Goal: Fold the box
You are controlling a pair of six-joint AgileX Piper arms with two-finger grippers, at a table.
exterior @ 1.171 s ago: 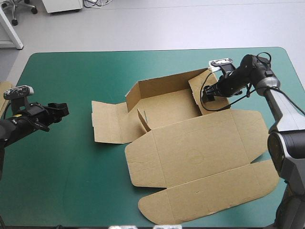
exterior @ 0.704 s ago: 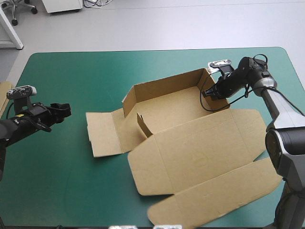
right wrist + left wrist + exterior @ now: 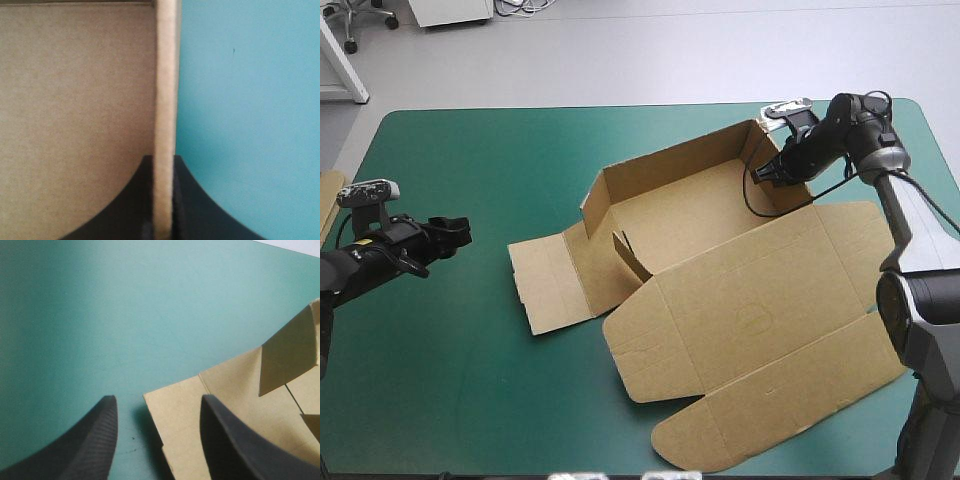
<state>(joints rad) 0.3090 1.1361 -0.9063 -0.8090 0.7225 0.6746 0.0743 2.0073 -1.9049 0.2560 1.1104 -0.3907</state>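
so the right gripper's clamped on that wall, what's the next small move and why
Probably ease the left gripper forward to the flat left flap of the box. It lies on the teal-green cover just ahead of the open fingers, while the right gripper is shut on the raised right wall. That side looks like the one not yet raised.

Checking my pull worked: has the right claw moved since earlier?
Yes: the right claw, shut on the box, has moved toward the table's far edge.
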